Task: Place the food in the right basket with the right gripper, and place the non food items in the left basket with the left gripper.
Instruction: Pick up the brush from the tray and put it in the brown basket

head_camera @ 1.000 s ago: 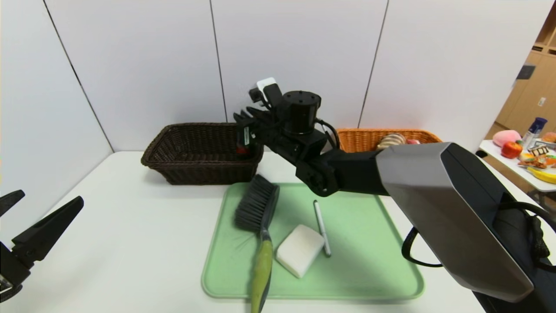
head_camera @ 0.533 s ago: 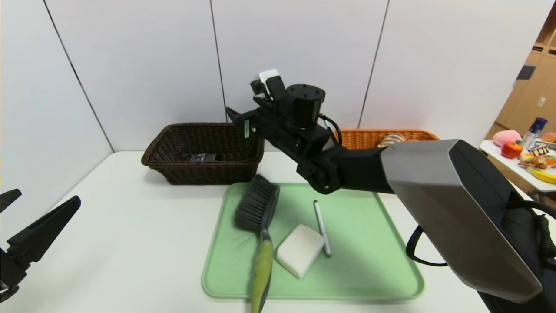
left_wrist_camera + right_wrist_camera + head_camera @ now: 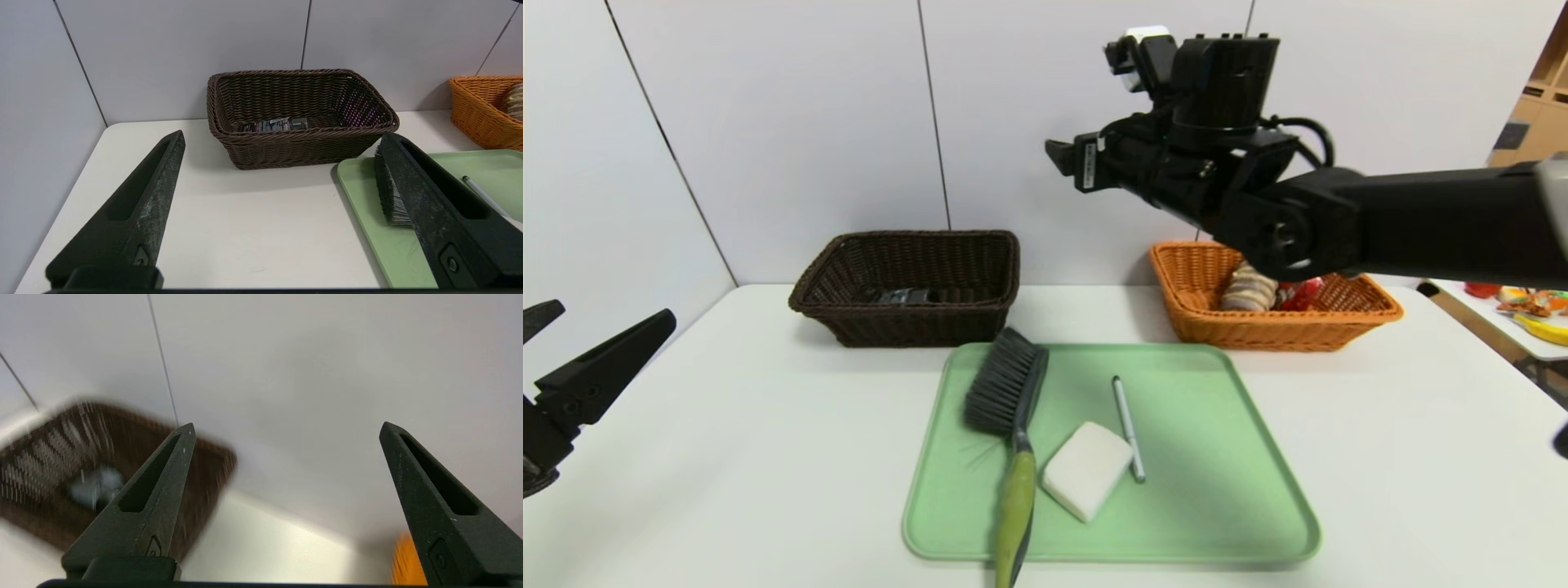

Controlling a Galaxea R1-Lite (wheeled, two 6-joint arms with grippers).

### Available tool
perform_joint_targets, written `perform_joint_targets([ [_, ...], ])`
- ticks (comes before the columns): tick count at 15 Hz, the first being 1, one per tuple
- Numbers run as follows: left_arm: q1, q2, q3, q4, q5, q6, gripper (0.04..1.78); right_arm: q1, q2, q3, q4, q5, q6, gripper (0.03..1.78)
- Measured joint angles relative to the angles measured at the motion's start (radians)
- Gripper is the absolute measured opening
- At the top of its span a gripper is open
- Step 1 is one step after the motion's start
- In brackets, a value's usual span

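My right gripper (image 3: 1066,159) hangs high above the worktop, over the gap between the two baskets at the far edge; its fingers (image 3: 163,477) are spread wide and hold nothing. My left gripper (image 3: 600,347) hangs high at the worktop's left edge, fingers (image 3: 412,171) wide apart, nothing between them.

Dark brown basket (image 3: 907,286), far-left part of the worktop: the black tube (image 3: 273,124) lies flat on its floor. Orange basket (image 3: 1270,327), far-right part: the biscuit roll (image 3: 1248,287) leans inside with the red carton (image 3: 1298,292) just beside it.

Green tray (image 3: 1217,457), near middle of the worktop. On it: the brush (image 3: 1006,384), bristles toward the far edge, green handle running over the tray's near rim; the white block (image 3: 1086,469) just beside the handle; the white pen (image 3: 1128,425) lying along the block's right side, touching or almost touching it, I cannot tell which.
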Motion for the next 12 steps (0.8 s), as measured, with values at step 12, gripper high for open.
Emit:
perform_joint_targets([
  [12,-0.379,0.477,-0.27,-0.046,0.141,0.0,1.69,0.057,-0.394,0.366,0.804,-0.059,0.349,1.68],
])
